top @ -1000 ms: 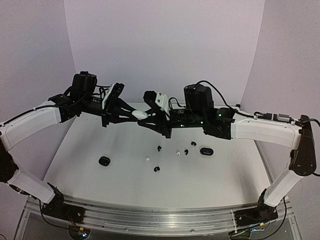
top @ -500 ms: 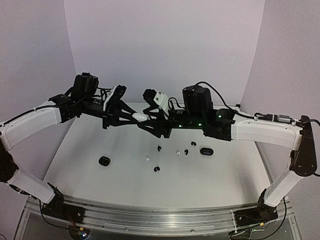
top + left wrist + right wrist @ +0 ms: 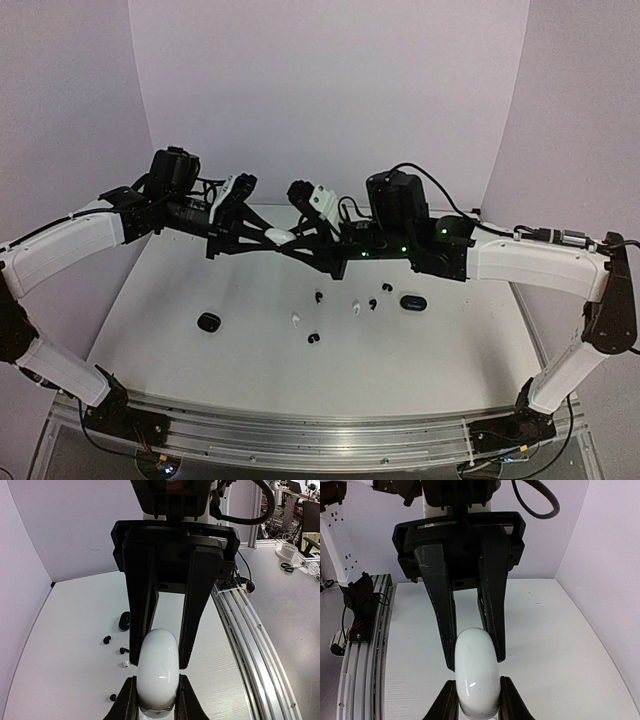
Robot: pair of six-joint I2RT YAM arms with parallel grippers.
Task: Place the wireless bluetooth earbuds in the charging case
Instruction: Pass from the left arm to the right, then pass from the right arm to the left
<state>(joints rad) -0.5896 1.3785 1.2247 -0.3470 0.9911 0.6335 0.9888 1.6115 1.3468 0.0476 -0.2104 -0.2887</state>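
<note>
Six tiny comma-shaped plastic earbuds (image 3: 319,296), four black and two white, lie scattered in the middle of the white table (image 3: 180,280), between two black pebble-shaped cases (image 3: 208,321). Above them a glossy white pebble-shaped case (image 3: 281,236) hangs in the air. The left gripper (image 3: 156,685) pinches one end and the right gripper (image 3: 476,682) presses against the other. Both arms reach inward, level, with their wrists facing each other.

Pale lavender walls (image 3: 330,90) are enclosing a white surface (image 3: 180,290) (matte, faintly grained) on three sides, soft even light is falling across it, and an aluminium rail (image 3: 300,435) is running along its near edge.
</note>
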